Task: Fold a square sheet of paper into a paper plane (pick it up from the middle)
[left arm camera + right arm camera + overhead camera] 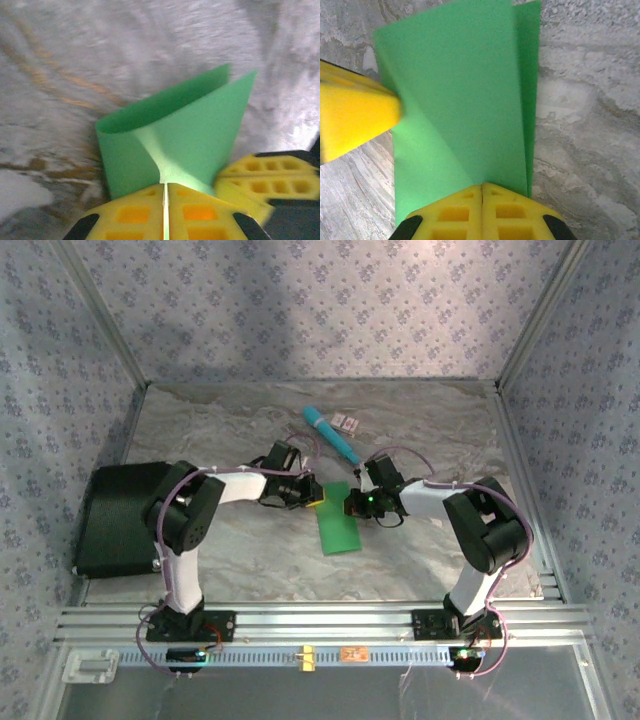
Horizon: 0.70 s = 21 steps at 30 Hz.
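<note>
Mid-table: your two grippers meet nose to nose at the paper (pixel 337 523). It is green and doubled over into a long strip that runs from the grippers toward the arm bases.

Left gripper (pixel 166 189): yellow pads nearly together, with the green paper showing through the narrow gap between them. From its wrist you see the sheet in two layers, joined by a rounded bend on the left and open on the right.

Right gripper (pixel 482 186): pads together, pressing down on top of the same paper just beside your left gripper. From this wrist the top layer lies slightly askew, and a sliver of the lower layer shows along the right edge. A faint diagonal crease crosses the top layer.

Whether the strip's near end rests on the table (pixel 250 560) you cannot tell.

Teal stick (pixel 332 436): lies beyond the grippers, apart from the paper. A small pale card (pixel 346 422) sits just beside its far end. A black pad (pixel 115 520) lies at the table's left edge.
</note>
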Each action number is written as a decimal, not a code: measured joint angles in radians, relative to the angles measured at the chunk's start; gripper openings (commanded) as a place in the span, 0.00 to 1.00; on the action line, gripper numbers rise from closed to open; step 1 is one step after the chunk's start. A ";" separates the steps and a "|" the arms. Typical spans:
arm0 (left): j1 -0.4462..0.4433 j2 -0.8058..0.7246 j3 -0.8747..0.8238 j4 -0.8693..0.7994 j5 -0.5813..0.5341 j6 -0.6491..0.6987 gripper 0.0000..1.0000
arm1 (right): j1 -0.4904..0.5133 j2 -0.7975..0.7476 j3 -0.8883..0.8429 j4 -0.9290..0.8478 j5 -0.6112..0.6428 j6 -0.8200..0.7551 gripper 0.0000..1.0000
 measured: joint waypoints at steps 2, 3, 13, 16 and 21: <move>0.007 0.008 0.000 0.008 0.007 -0.003 0.10 | 0.000 0.000 0.000 0.000 0.000 0.000 0.00; 0.008 0.008 -0.001 0.011 0.007 -0.003 0.10 | 0.000 -0.001 -0.001 0.000 0.001 0.000 0.00; 0.007 0.007 0.022 -0.024 0.004 0.005 0.11 | 0.000 -0.001 -0.001 0.000 0.001 0.000 0.00; 0.007 0.007 0.056 -0.053 0.004 0.018 0.11 | 0.000 -0.001 -0.001 0.000 0.001 0.000 0.00; 0.008 0.013 0.103 -0.076 0.003 0.035 0.10 | 0.000 -0.001 -0.001 0.000 0.001 0.000 0.00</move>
